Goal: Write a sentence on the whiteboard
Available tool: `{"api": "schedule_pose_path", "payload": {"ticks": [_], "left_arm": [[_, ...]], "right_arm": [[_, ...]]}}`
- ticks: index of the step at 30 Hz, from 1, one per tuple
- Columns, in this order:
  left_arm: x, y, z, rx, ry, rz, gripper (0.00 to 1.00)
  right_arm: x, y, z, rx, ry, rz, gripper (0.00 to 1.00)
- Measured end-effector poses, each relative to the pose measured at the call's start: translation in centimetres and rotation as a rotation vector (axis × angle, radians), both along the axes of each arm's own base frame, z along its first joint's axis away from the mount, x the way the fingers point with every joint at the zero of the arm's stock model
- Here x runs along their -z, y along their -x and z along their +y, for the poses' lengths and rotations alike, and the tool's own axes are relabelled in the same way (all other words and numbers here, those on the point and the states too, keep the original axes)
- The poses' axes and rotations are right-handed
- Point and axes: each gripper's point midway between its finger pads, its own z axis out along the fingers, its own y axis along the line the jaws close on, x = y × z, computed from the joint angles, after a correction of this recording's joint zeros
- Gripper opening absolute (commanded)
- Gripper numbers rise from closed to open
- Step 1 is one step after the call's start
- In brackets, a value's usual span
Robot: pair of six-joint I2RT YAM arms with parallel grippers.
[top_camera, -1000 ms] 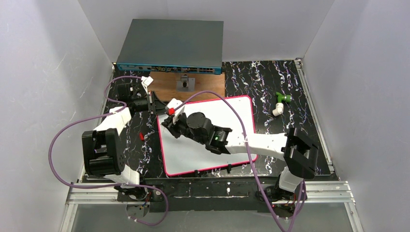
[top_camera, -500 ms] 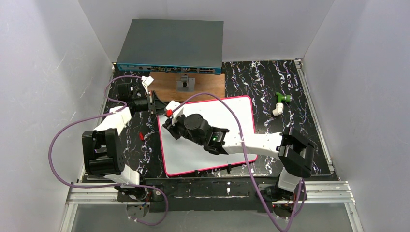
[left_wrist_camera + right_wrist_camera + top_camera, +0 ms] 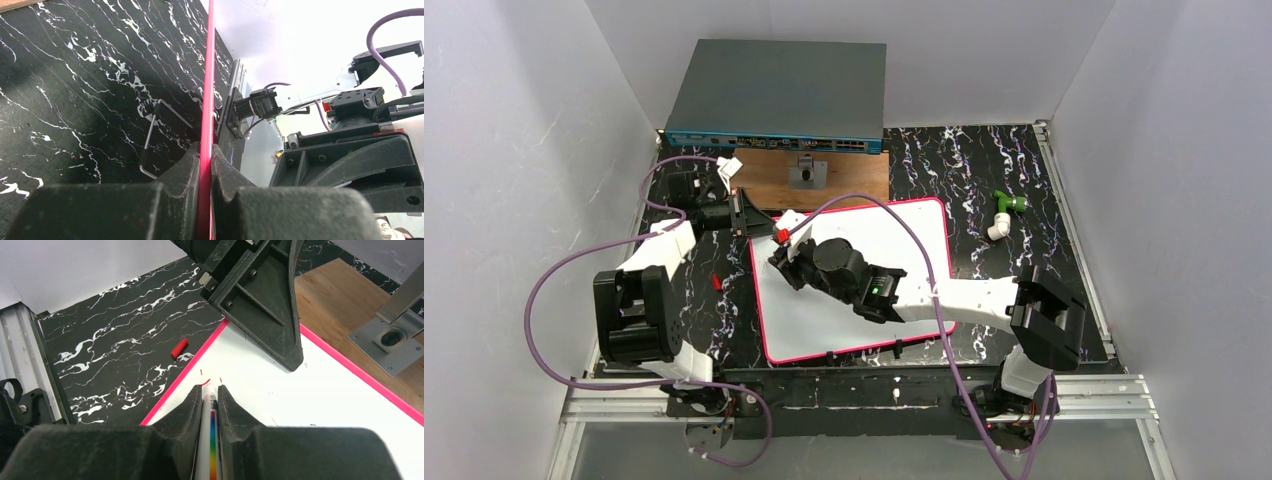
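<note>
Whiteboard [image 3: 809, 320] is held up above the tabletop [image 3: 984, 170], centre of the top view.

Left tool [image 3: 205, 150]: pinched narrow on the board's pink rim, at its upper-left corner in the top view.

Right tool [image 3: 211, 390]: closed on a marker [image 3: 210, 412], tip low over the white face near that same corner. I cannot tell whether the tip is touching.

Sentence [image 3: 206, 382]: a few short red ticks by the tip, nothing readable. I judge it barely begun.

Red cap [image 3: 179, 348] lies on the tabletop, left of the board's rim.

Handling, my judgement:
- The board looks thin, stiff and light with a slick face, so it is likely to skate under pen pressure. The rim is the right place to hold it, clear of the writing area.
- The marker barrel looks smooth and may twist between the fingers. Grip low, near the tip, and press lightly.
- Fresh ink should smear if brushed.
</note>
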Motion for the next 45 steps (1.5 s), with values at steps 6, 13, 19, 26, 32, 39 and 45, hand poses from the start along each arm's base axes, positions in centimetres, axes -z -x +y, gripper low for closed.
{"api": "schedule_pose_path", "payload": {"ticks": [6,13,19,26,32,39,45], "left_arm": [[0.0,0.0,0.0,0.0,-0.001,0.002,0.0],[0.0,0.0,0.0,-0.001,-0.002,0.004,0.0],[0.0,0.0,0.0,-0.002,-0.003,0.002,0.0],[0.0,0.0,0.0,-0.001,-0.004,0.002,0.0],[0.0,0.0,0.0,-0.001,-0.004,0.003,0.0],[0.1,0.0,0.0,-0.003,-0.006,0.002,0.0],[0.1,0.0,0.0,-0.002,-0.006,0.002,0.0]], "right_arm": [[0.0,0.0,0.0,0.001,0.0,0.0,0.01],[0.0,-0.2,-0.1,0.006,0.0,0.0,0.01],[-0.1,-0.4,0.3,0.006,-0.003,0.0,0.01],[-0.1,-0.4,0.5,0.006,-0.006,0.002,0.01],[0.0,-0.4,0.4,0.008,-0.01,0.011,0.01],[0.7,0.1,-0.4,0.012,-0.011,0.04,0.01],[1.2,0.5,-1.3,0.016,-0.01,0.062,0.01]]}}
